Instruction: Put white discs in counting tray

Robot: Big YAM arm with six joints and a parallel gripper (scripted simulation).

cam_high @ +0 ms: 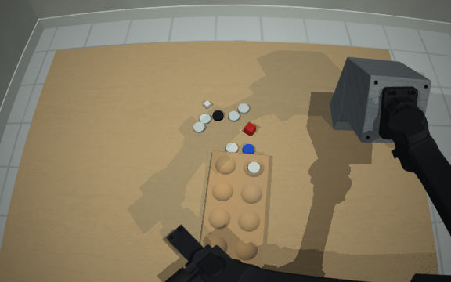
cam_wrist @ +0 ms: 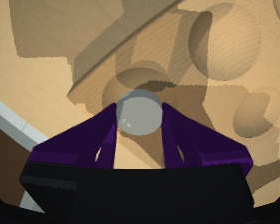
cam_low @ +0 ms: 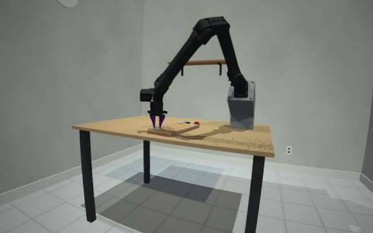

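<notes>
The wooden counting tray [cam_high: 235,207] lies flat with two rows of round pockets. One white disc [cam_high: 254,168] rests in its far right pocket; the other pockets in view are empty. My gripper [cam_wrist: 139,110] is shut on a white disc [cam_wrist: 139,112] and holds it just above a pocket at the tray's near left corner. In the side view the purple fingers [cam_low: 157,124] hang close over the tray's near end [cam_low: 160,131]. In the overhead view the arm [cam_high: 206,256] hides the fingers and the near left pocket.
Several loose white discs lie beyond the tray, one [cam_high: 232,147] beside a blue disc [cam_high: 248,149] at the tray's far edge. A black disc [cam_high: 218,115], a red cube [cam_high: 250,128] and a small white cube [cam_high: 207,104] lie there too. The grey arm base [cam_high: 378,99] stands at the right.
</notes>
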